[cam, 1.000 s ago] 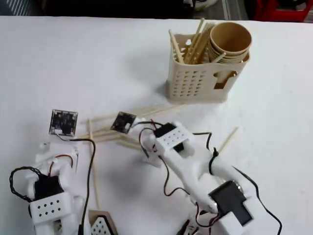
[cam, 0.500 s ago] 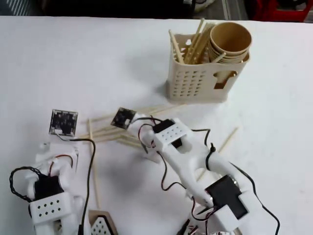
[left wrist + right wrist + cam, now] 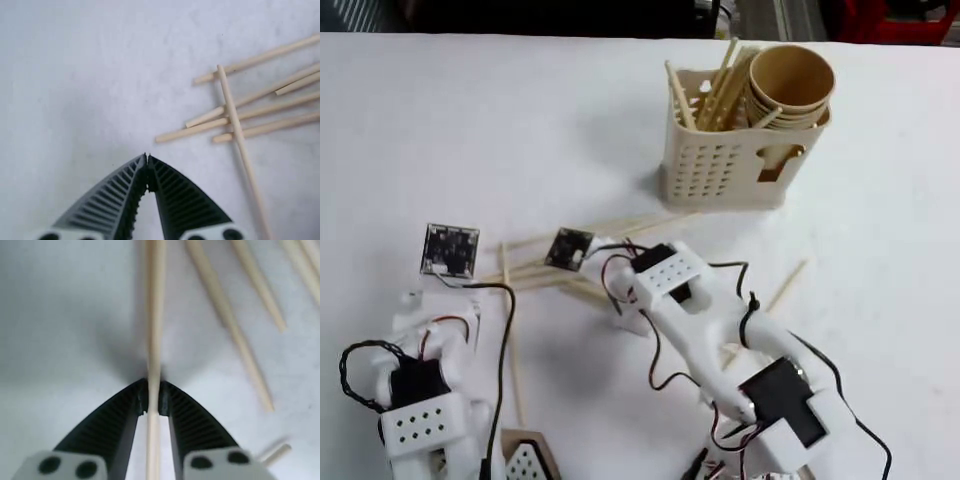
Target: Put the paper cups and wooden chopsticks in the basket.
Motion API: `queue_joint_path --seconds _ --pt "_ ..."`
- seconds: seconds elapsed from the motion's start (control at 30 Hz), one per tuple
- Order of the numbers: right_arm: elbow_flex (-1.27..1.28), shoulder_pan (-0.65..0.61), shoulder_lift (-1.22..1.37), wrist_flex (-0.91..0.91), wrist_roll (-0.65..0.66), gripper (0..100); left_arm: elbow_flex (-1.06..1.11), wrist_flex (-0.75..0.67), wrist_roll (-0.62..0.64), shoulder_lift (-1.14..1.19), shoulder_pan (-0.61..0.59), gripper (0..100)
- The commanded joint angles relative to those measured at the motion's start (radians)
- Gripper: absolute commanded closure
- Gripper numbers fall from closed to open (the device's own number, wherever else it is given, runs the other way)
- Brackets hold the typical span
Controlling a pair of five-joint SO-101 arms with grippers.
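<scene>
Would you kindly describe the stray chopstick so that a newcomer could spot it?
Start at the basket and look just below its right corner in the high view. A single chopstick lies slanted there. Unlike the loose pile, it lies alone, across the right arm from them.

Bright, even light floods the white table [image 3: 520,120]; the room beyond its far edge sits dark. The basket [image 3: 720,170] throws a faint shadow at its near foot. Right wrist view: a soft dark patch pools beside 1 chopstick [image 3: 155,315]. Left wrist view: chopsticks [image 3: 234,116] cast thin, pale shadows.
</scene>
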Motion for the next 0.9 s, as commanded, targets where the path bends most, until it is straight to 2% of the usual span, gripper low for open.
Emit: queue_joint_path --seconds 0.0,0.4,0.6,0.87 --pt "-0.014 -0.016 -0.107 0.059 0.006 98.1 -0.006 -0.021 -0.012 -0.013 -0.002 98" --pt "-0.009 -0.015 -0.51 0.219 0.003 98.1 -0.006 -0.021 -0.012 -0.013 -0.002 98" --pt "-0.04 -0.013 -0.674 0.219 -0.071 98.1 -0.006 -0.021 -0.012 -0.013 -0.002 98" --pt "-0.236 0.016 -0.819 0.168 -0.176 98.1 -0.006 -0.021 -0.012 -0.013 -0.002 98"
